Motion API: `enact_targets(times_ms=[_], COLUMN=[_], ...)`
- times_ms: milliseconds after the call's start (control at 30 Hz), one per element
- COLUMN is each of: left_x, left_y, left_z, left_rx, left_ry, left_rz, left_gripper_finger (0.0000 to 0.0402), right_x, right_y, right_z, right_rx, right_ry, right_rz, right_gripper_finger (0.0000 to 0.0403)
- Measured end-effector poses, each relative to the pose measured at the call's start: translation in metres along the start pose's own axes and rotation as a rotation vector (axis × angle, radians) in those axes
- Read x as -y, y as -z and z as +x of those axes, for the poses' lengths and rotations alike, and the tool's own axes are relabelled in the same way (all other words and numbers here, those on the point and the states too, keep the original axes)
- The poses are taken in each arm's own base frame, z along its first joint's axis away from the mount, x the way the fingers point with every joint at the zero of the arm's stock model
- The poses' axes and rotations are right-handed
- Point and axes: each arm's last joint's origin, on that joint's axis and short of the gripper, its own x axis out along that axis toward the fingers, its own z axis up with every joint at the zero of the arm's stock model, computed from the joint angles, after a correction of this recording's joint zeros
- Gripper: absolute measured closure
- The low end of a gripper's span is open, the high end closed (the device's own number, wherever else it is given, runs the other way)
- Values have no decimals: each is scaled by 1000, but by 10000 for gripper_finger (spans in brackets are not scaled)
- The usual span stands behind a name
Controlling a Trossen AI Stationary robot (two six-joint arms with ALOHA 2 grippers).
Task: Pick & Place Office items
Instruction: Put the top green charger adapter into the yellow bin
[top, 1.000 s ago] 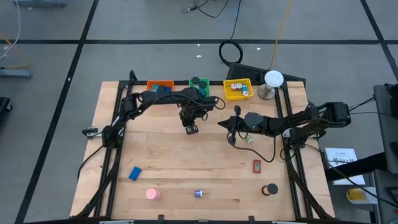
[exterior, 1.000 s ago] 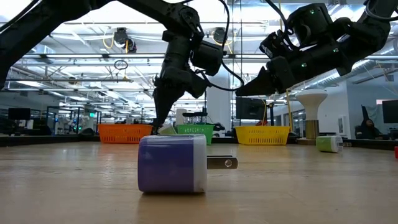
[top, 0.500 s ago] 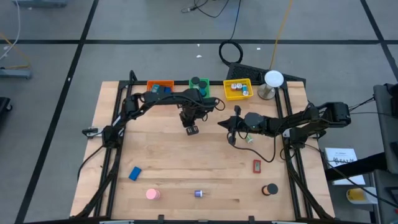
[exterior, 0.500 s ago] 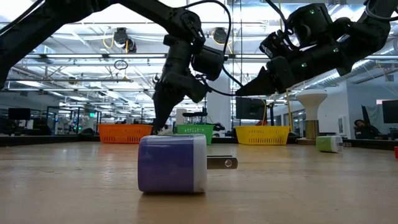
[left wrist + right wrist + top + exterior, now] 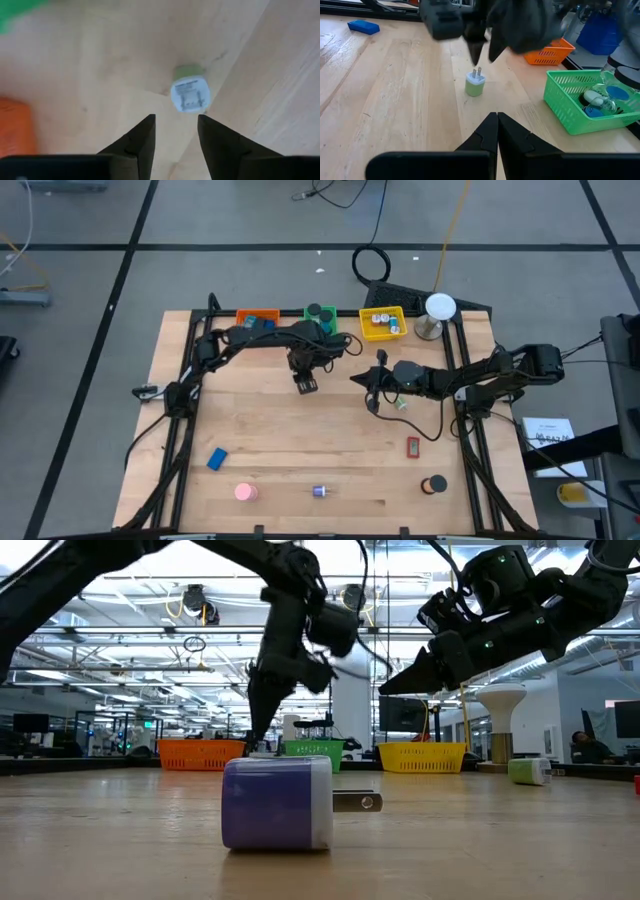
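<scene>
Three bins (image 5: 318,319) stand in a row along the table's (image 5: 260,435) far edge, a domed stand (image 5: 438,315) to their right. Left gripper (image 5: 305,384) hangs just above a plug adapter (image 5: 475,84) standing prongs-up, near the middle bin. Right gripper (image 5: 372,402) hovers right of it, mid-table. Along the near edge: a block (image 5: 217,458) at left, a round piece (image 5: 245,492) beside it, a second adapter (image 5: 320,491) at centre, two more pieces (image 5: 413,447) at right.
</scene>
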Motion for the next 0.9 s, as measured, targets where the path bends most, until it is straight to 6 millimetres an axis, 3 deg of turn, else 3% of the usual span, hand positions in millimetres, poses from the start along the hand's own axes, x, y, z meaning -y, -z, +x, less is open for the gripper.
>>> enact_targets(times_ms=[200, 300, 400, 567, 733, 900], left_x=[7, 7, 7, 10, 11, 9], left_y=[26, 50, 77, 111, 115, 109], left_z=[-33, -34, -22, 26, 67, 82], left_rx=[220, 327, 442, 653, 877, 910], left_ry=[-39, -29, -17, 31, 113, 87], left_rz=[37, 38, 33, 4, -118, -233], left_gripper_finger=[293, 324, 357, 397, 397, 397], right_x=[0, 0, 0, 0, 0, 0], right_y=[1, 2, 4, 5, 3, 3], right_z=[0, 0, 0, 0, 0, 0], right_rx=[-9, -21, -44, -47, -35, -36], right_ry=[-1, -2, -4, -4, -3, -3], right_rz=[-1, -1, -3, -3, -1, 2], right_gripper_finger=[399, 399, 399, 399, 399, 399])
